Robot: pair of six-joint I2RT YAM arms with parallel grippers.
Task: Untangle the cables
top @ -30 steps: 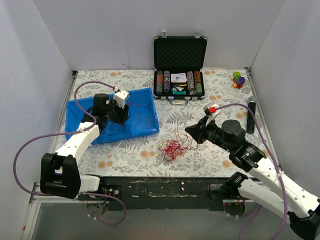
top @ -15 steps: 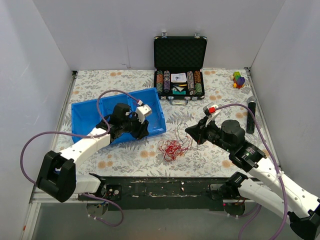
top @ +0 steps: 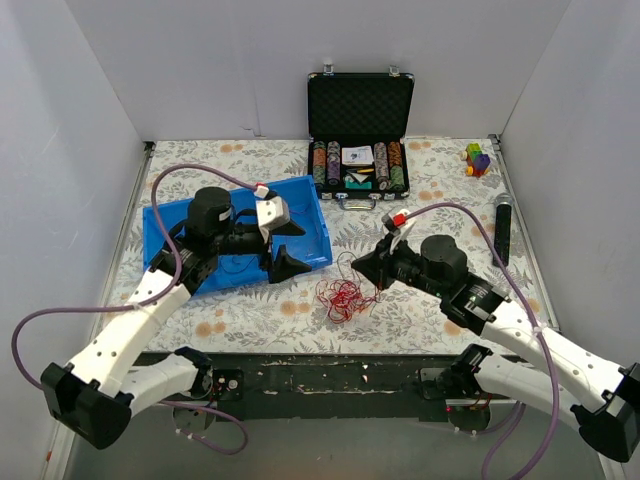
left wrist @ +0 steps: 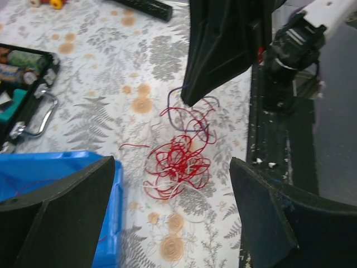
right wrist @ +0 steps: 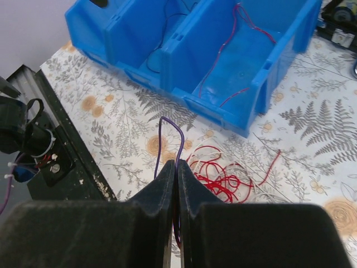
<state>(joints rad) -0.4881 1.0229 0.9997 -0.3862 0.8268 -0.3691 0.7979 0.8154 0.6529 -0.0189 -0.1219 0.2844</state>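
A blue bin (top: 306, 226) sits left of an open poker-chip case (top: 360, 106), colourful blocks (top: 477, 158) and a black stick (top: 501, 231) far right.

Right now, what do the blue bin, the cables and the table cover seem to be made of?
Bin: hard moulded plastic, smooth and slightly glossy, with stiff thin walls and a divider.
Cables: probably thin plastic-coated wire; they hold springy loops rather than falling limp.
Table cover: printed cloth or vinyl with a matte fern pattern; I cannot tell which.

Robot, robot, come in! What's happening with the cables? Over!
Left gripper open, by blue bin. Right gripper shut on purple cable. Red tangle lies loose. Nothing in the way.
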